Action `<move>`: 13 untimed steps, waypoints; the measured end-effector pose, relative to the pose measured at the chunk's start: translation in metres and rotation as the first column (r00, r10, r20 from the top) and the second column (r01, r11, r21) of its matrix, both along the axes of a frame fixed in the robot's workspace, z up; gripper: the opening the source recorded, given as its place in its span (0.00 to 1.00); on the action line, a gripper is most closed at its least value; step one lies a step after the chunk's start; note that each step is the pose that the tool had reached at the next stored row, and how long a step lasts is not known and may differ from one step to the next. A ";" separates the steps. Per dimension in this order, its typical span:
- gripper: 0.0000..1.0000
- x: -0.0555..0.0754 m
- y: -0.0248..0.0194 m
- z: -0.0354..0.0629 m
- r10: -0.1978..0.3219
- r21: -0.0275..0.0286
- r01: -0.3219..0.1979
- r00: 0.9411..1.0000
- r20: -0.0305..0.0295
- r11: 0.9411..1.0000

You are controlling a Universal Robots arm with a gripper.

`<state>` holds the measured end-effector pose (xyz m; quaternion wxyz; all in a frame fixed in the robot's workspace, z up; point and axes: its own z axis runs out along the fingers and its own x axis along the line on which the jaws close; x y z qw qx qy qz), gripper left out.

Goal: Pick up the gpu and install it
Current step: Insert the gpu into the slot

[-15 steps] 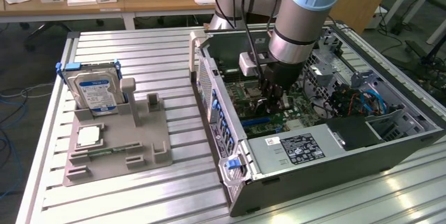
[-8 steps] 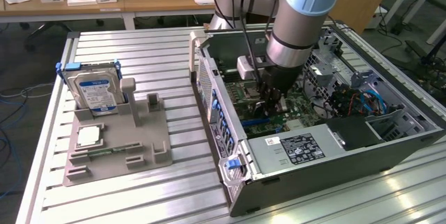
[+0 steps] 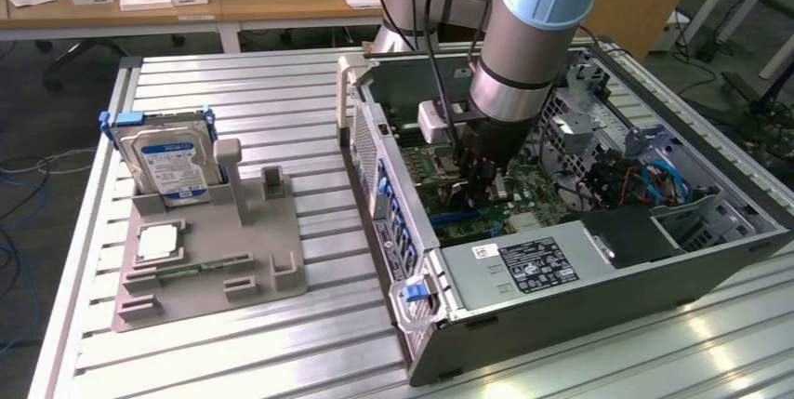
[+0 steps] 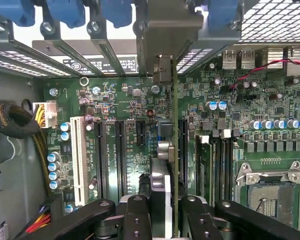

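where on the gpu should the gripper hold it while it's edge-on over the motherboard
By the top edge, from above. The gpu stands on edge inside the computer case, its thin green board pointing down at the motherboard slots. The gripper has its jaws closed across the card's two flat faces, which leaves the lower edge and the metal bracket clear.

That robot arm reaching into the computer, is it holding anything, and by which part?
Yes. Its fingers are closed on the gpu, a thin green card seen edge-on, gripping it by its upper edge and holding it upright over the motherboard slots.
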<state>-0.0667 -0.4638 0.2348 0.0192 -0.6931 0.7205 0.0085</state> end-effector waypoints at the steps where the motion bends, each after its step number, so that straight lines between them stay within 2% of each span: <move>1: 0.28 0.000 0.0000 0.0000 0.000 0.000 0.000 1.000 0.000 1.000; 13: 0.28 0.001 0.0001 -0.0025 0.000 0.002 0.000 1.000 0.000 1.000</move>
